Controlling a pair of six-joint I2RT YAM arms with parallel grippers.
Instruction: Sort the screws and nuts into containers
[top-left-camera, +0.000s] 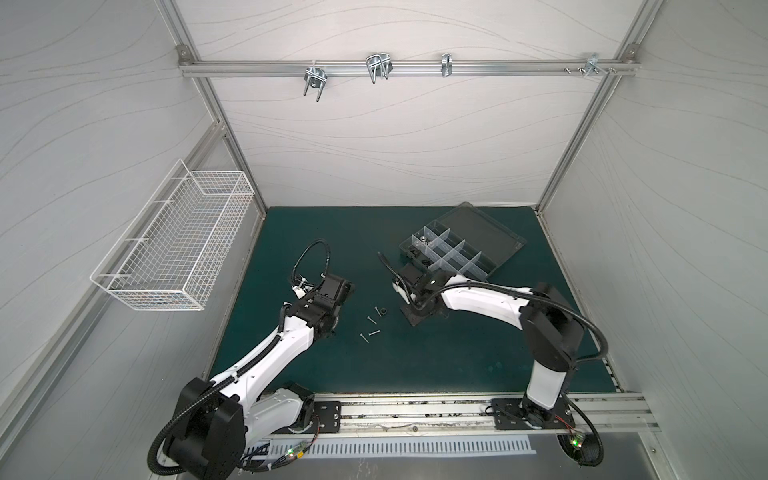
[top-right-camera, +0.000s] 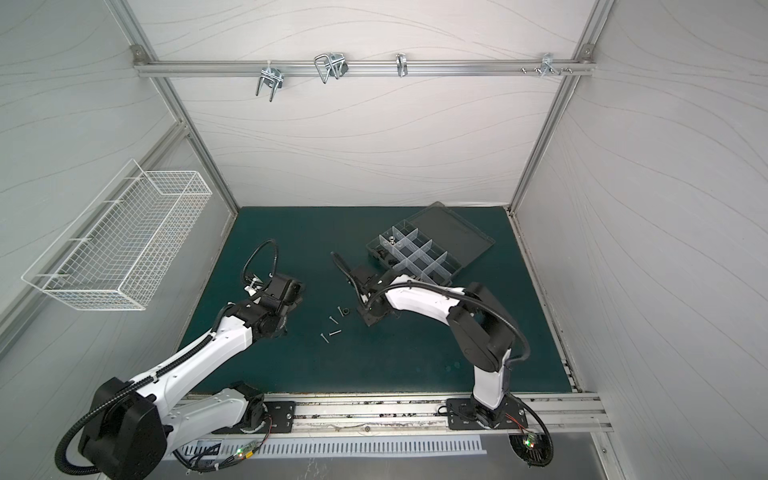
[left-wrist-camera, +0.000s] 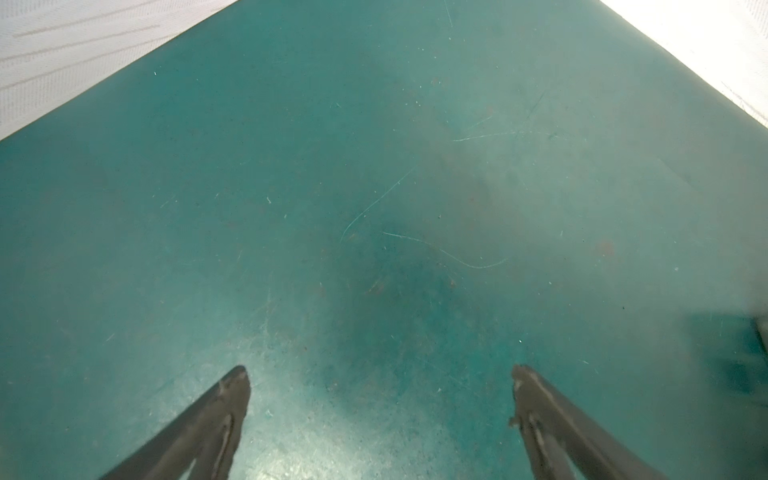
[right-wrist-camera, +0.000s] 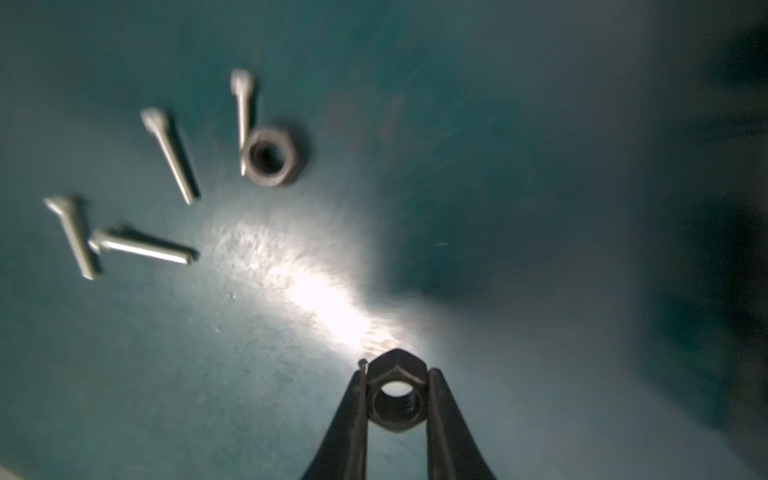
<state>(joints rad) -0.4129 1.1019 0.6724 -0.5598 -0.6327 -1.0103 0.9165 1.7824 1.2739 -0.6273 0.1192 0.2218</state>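
Right gripper (right-wrist-camera: 397, 372) had 1 black nut (right-wrist-camera: 399, 422) clamped, left gripper (left-wrist-camera: 380, 382) gaped empty; 4 screws (right-wrist-camera: 170, 156) plus 1 loose nut (right-wrist-camera: 289, 160) waited at the organizer box's (top-left-camera: 446, 258) 8 o'clock.

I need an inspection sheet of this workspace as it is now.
Surface: dark green mat, scratched.
Job's things: four thin silver screws and one dark hex nut lie loose on it; clear plastic organizer box open, silver nuts in one compartment.
Clutter: nothing seen.
Grippers: left gripper open over bare mat; right gripper shut on second dark hex nut.
Cables: black corrugated cable loops over left wrist, off the parts.
Surroundings: white wire basket on side wall; metal hooks on rail.
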